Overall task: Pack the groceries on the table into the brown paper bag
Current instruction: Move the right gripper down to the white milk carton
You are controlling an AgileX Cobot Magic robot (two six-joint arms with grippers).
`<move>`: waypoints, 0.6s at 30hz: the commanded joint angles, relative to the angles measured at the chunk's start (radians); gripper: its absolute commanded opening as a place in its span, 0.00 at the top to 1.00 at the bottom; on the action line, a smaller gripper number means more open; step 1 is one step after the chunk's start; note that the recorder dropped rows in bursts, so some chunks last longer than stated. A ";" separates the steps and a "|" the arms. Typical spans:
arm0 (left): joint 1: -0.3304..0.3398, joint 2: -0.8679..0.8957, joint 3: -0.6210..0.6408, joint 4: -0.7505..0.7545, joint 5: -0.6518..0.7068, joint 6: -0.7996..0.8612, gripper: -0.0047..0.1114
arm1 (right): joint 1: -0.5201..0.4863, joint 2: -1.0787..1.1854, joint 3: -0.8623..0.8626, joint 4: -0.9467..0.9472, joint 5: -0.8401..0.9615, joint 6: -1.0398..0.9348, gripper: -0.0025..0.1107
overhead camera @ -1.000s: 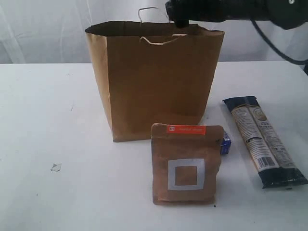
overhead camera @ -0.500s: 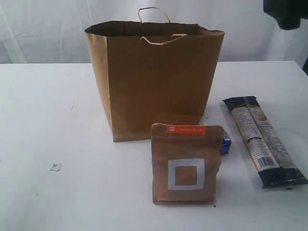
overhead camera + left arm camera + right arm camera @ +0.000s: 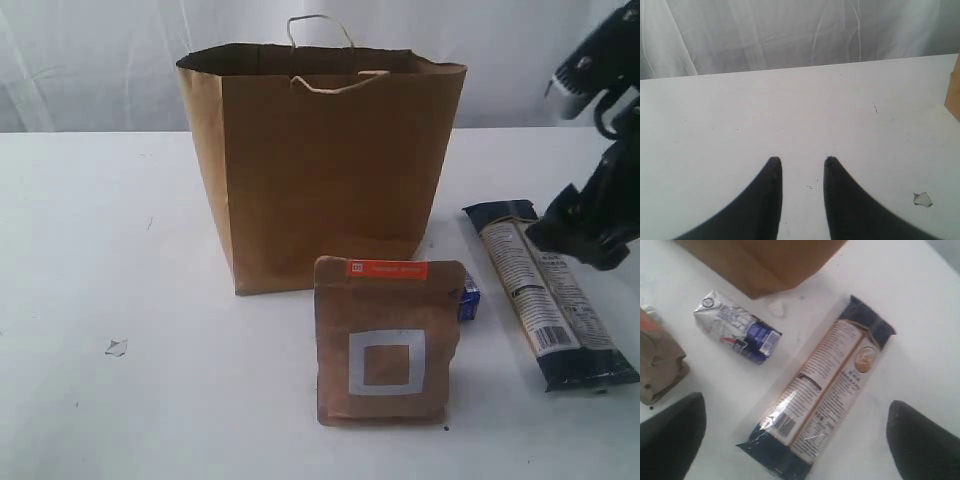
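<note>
Black fingers of the right gripper [image 3: 796, 402] stand wide apart and empty, hanging over the long navy-tan packet [image 3: 827, 385], which lies flat on the table [image 3: 100, 250] near the brown paper bag [image 3: 320, 170]. Best to straddle the packet's narrow width near its middle, clear of the small blue carton [image 3: 737, 327]. The left gripper [image 3: 801, 160], narrowly parted, holds nothing

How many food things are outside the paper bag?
3: a brown pouch standing before the bag, a small carton just behind the pouch, and a long packet on the right. The bag may hide more.
</note>
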State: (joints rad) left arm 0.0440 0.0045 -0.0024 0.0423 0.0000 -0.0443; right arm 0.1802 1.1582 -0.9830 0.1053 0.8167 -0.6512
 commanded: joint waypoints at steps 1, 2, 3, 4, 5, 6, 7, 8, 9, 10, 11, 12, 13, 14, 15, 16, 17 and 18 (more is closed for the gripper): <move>0.004 -0.005 0.002 -0.012 0.000 -0.002 0.66 | 0.003 0.094 0.000 0.059 0.007 -0.056 0.18; 0.004 -0.005 0.002 -0.012 0.000 -0.002 0.66 | 0.009 0.111 -0.004 0.064 0.019 -0.069 0.18; 0.004 -0.005 0.002 -0.012 0.000 -0.002 0.66 | 0.014 0.132 -0.013 0.070 0.039 -0.102 0.18; 0.004 -0.005 0.002 -0.012 0.000 -0.002 0.66 | 0.021 0.152 -0.023 0.069 0.055 -0.146 0.18; 0.004 -0.005 0.002 -0.012 0.000 -0.002 0.66 | 0.030 0.177 -0.034 0.070 0.068 -0.192 0.18; 0.004 -0.005 0.002 -0.012 0.000 -0.002 0.66 | 0.040 0.197 -0.051 0.073 0.079 -0.242 0.18; 0.004 -0.005 0.002 -0.012 0.000 -0.002 0.66 | 0.046 0.224 -0.071 0.075 0.091 -0.286 0.18; 0.004 -0.005 0.002 -0.012 0.000 -0.002 0.66 | 0.052 0.253 -0.088 0.075 0.105 -0.316 0.18; 0.004 -0.005 0.002 -0.012 0.000 -0.002 0.66 | 0.059 0.282 -0.111 0.083 0.118 -0.366 0.18; 0.004 -0.005 0.002 -0.012 0.000 -0.002 0.66 | 0.070 0.311 -0.134 0.086 0.134 -0.412 0.18; 0.004 -0.005 0.002 -0.012 0.000 -0.002 0.66 | 0.076 0.341 -0.155 0.086 0.149 -0.433 0.18; 0.004 -0.005 0.002 -0.012 0.000 -0.002 0.66 | 0.081 0.371 -0.173 0.081 0.161 -0.451 0.18; 0.004 -0.005 0.002 -0.012 0.000 -0.002 0.66 | 0.081 0.394 -0.190 0.081 0.171 -0.472 0.18; 0.004 -0.005 0.002 -0.012 0.000 -0.002 0.66 | 0.083 0.426 -0.203 0.081 0.168 -0.480 0.19; 0.004 -0.005 0.002 -0.012 0.000 -0.002 0.66 | 0.088 0.446 -0.211 0.081 0.164 -0.489 0.20; 0.004 -0.005 0.002 -0.012 0.000 -0.002 0.66 | 0.088 0.468 -0.221 0.079 0.163 -0.512 0.22; 0.004 -0.005 0.002 -0.012 0.000 -0.002 0.66 | 0.088 0.486 -0.229 0.077 0.162 -0.540 0.23; 0.004 -0.005 0.002 -0.012 0.000 -0.002 0.66 | 0.088 0.501 -0.235 0.073 0.154 -0.558 0.24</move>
State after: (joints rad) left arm 0.0440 0.0045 -0.0024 0.0423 0.0000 -0.0443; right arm 0.2639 1.6171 -1.1955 0.1820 0.9685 -1.1419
